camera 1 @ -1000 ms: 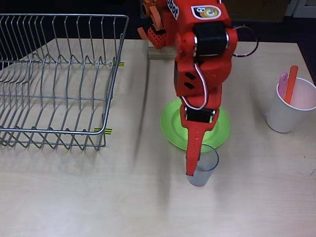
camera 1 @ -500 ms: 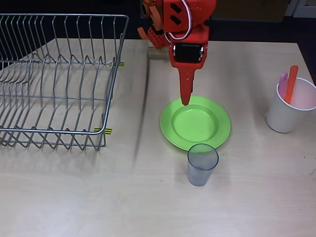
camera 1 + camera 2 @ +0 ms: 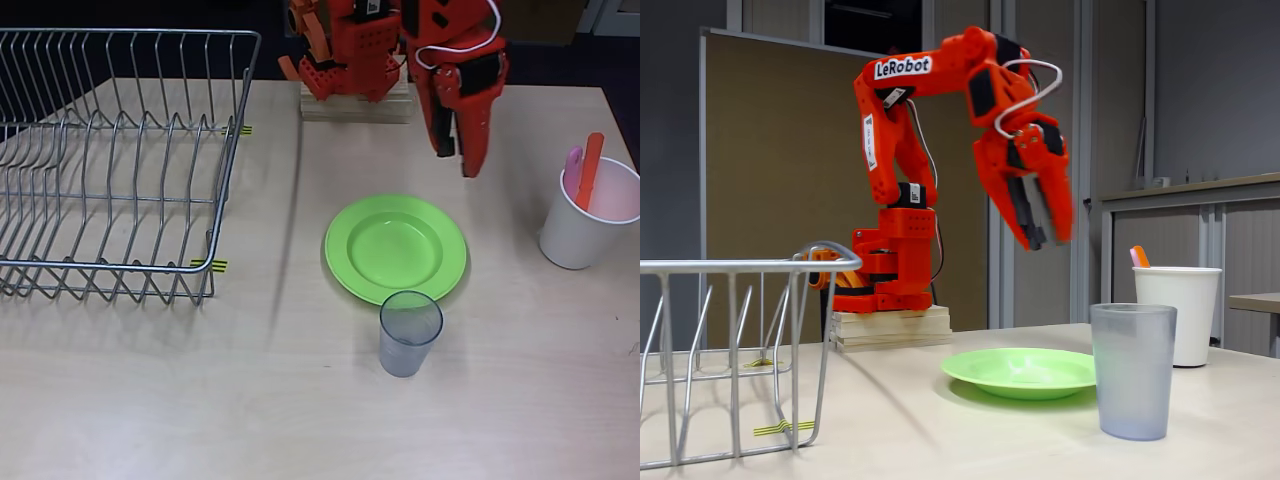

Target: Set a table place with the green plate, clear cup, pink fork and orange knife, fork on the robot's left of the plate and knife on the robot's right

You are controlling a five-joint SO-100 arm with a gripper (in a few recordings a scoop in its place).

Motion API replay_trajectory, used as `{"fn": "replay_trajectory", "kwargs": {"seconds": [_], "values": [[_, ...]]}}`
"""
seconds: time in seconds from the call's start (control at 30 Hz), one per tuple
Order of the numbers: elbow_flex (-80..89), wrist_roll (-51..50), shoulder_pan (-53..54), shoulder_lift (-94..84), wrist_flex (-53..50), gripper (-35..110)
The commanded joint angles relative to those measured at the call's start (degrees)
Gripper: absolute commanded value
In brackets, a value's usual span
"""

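The green plate [image 3: 395, 248] [image 3: 1020, 372] lies flat in the middle of the table [image 3: 300, 400]. Just in front of it in the overhead view the clear cup [image 3: 410, 333] [image 3: 1132, 370] stands upright and free. The pink fork [image 3: 573, 165] and the orange knife [image 3: 590, 170] [image 3: 1138, 257] stand handle-up in a white cup [image 3: 590, 215] [image 3: 1180, 310] at the right edge. My gripper [image 3: 456, 163] [image 3: 1045, 242] hangs in the air behind the plate's right side, pointing down, its fingers a little apart and holding nothing.
A wire dish rack [image 3: 120, 160] [image 3: 730, 350] fills the left part of the table. The arm's base sits on a wooden block [image 3: 350, 105] [image 3: 890, 328] at the back edge.
The gripper has left the clear cup, risen and swung back, then to the right toward the white cup. The cup stays standing where it was let go.
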State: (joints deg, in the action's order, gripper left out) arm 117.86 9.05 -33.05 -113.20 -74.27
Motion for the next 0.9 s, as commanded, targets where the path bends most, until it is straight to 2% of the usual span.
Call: {"fn": "replay_trajectory", "kwargs": {"seconds": [0.0,0.33,0.87], "values": [[-0.6,-0.7,-7.7,-2.5,-2.0,41],[-3.0,-7.7,-20.6,-0.3,-0.7,33],[-15.1,-7.8,-21.2,16.4,5.2,28]]}}
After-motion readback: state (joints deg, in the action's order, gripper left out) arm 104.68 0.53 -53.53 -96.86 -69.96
